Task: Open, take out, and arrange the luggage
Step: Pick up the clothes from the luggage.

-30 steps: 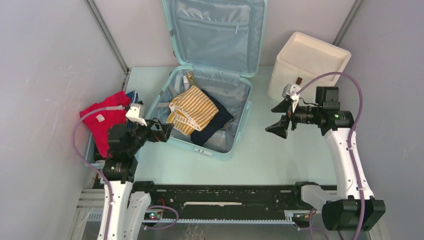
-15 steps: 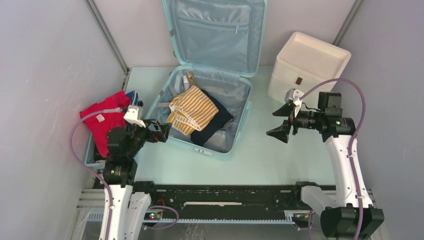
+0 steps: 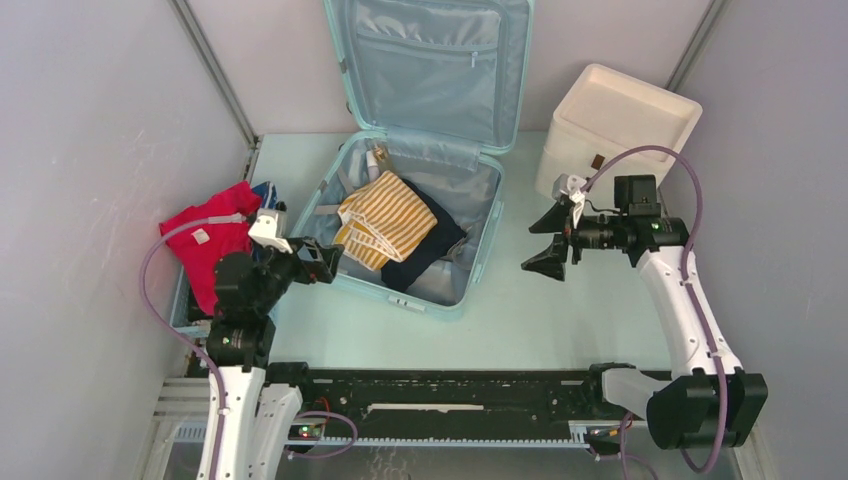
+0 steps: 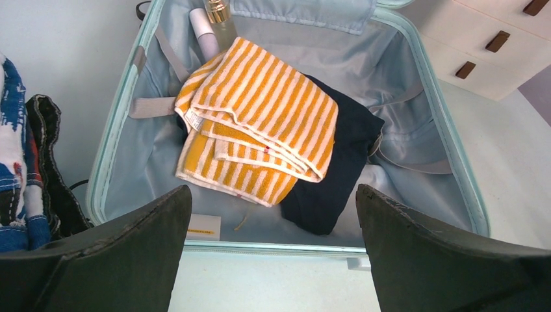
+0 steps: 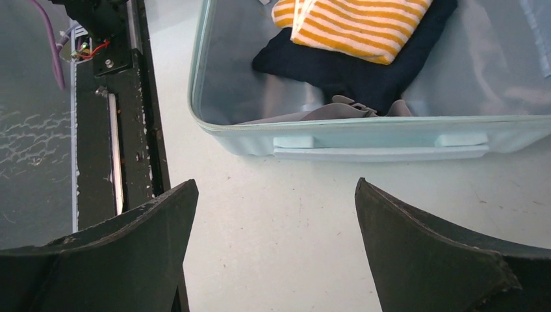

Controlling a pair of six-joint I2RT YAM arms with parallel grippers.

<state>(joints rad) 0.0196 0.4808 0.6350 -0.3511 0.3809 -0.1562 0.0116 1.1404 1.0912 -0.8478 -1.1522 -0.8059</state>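
The luggage [image 3: 430, 95] was recorded lying open at the middle of the worktop's [image 3: 560, 320] far edge, its lid raised. A striped towel [image 3: 385, 222] was seen folded over a dark garment [image 3: 425, 255] inside it. The left gripper [image 3: 325, 258] was held with jaws spread beside the luggage's near-left corner. The right gripper [image 3: 540, 242] was held with jaws spread and empty toward the right edge.

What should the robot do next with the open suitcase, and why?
Probably lower the left hand onto the striped towel. The towel lies on top of the things inside the open luggage, and that hand is open, empty and right beside the rim.
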